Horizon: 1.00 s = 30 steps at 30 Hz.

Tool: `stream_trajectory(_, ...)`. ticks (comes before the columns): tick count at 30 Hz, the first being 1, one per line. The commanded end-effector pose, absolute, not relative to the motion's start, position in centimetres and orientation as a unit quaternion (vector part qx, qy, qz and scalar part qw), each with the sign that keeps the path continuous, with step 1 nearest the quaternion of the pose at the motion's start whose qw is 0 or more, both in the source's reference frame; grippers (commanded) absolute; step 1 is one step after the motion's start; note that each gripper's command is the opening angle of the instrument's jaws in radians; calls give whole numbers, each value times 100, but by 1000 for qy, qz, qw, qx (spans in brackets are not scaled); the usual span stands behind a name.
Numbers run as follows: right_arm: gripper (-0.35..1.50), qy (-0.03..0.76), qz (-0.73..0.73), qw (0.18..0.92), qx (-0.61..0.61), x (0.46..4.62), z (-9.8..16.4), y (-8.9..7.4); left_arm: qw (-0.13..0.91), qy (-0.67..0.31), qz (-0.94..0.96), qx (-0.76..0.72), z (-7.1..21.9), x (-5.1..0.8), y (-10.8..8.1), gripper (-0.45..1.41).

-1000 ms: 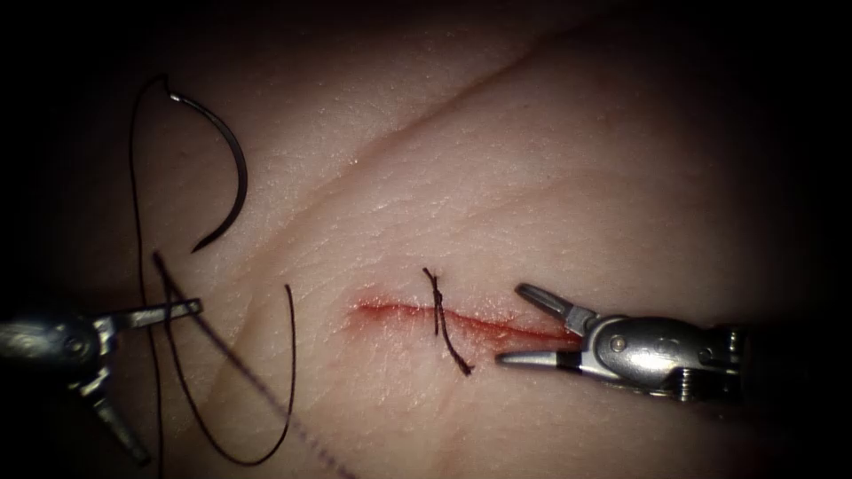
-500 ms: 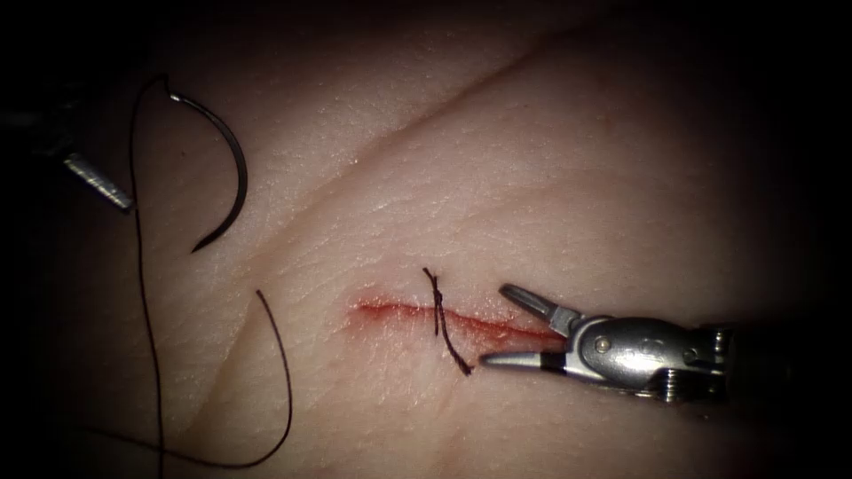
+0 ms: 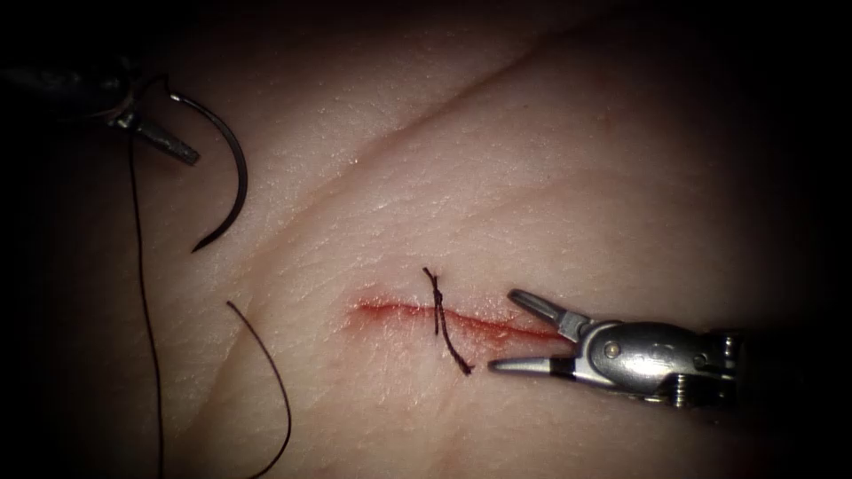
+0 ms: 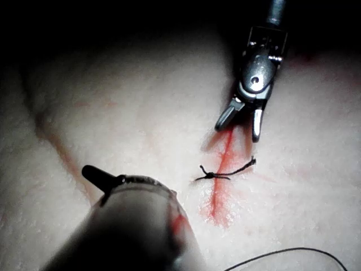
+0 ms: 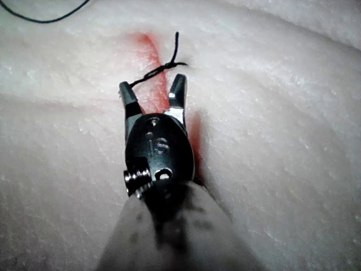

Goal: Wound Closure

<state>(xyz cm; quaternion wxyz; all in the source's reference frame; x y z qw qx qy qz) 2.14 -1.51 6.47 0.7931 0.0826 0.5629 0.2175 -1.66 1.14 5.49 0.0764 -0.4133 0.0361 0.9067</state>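
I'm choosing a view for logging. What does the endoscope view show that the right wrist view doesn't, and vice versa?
Endoscope adds: the needle lying loose on the tissue, left of the cut, with the left tool beside its thread end; what that tool holds is unclear. Right wrist adds: another angle on the stitch tail ending beside one of the fingers. Both: cut, knotted stitch, thread, and the right tool, open and empty.

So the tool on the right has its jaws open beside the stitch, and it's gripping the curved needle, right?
Not quite. The right tool does have its jaws open beside the stitch, but it holds nothing. The endoscope view shows the needle lying loose on the tissue, far left of the cut.
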Motion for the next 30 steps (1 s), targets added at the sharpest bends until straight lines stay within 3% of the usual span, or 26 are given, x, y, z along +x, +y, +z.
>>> stream_trajectory(1,59,563,218,793,84,216,651,-155,79,41,904,-419,552,-180,105,109)
stream_trajectory(20,44,576,222,782,85,192,634,-140,47,152,887,-434,587,-333,-68,94)
stream_trajectory(30,44,577,222,781,82,193,631,-139,15,253,867,-429,630,-373,-85,81)
